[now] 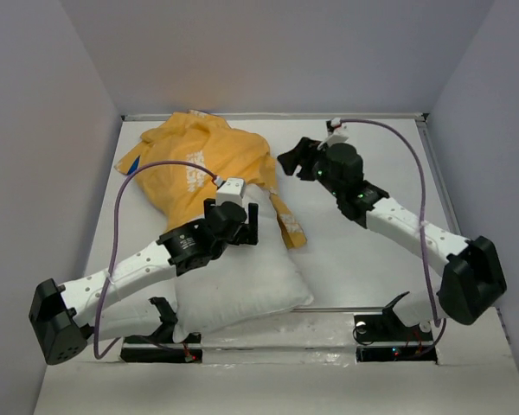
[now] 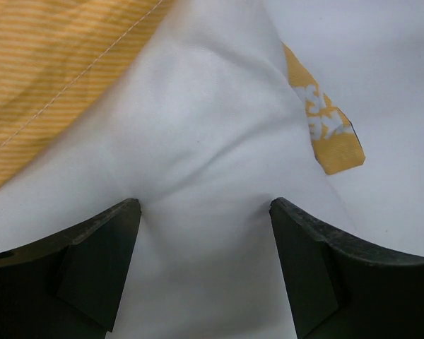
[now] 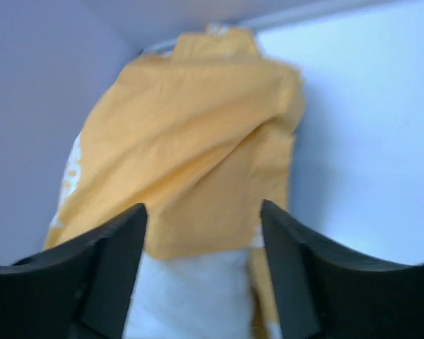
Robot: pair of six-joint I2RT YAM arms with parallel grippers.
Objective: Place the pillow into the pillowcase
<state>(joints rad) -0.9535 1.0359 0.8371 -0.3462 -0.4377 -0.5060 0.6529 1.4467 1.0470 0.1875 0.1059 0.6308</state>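
The white pillow [image 1: 242, 281] lies near the table's front. Its far end is under the orange-yellow pillowcase [image 1: 199, 160], which is bunched at the back left. My left gripper [image 1: 245, 225] is open, its wide fingertips pressing into the pillow [image 2: 198, 120] so the fabric dimples between them. The pillowcase [image 2: 49, 63] edge lies just beyond, and a loose corner of it sits to the right. My right gripper [image 1: 292, 160] hovers open beside the pillowcase's right edge. In its blurred view, my right gripper [image 3: 203, 208] holds nothing, facing the pillowcase [image 3: 191, 127] mouth over the pillow [image 3: 191, 296].
The white table [image 1: 363, 242] is boxed in by grey walls, with a raised rim [image 1: 329, 115] along the back. A purple cable [image 1: 419, 190] arcs over the right arm and another runs along the left. A blue sliver [image 1: 131, 164] shows at the pillowcase's left edge.
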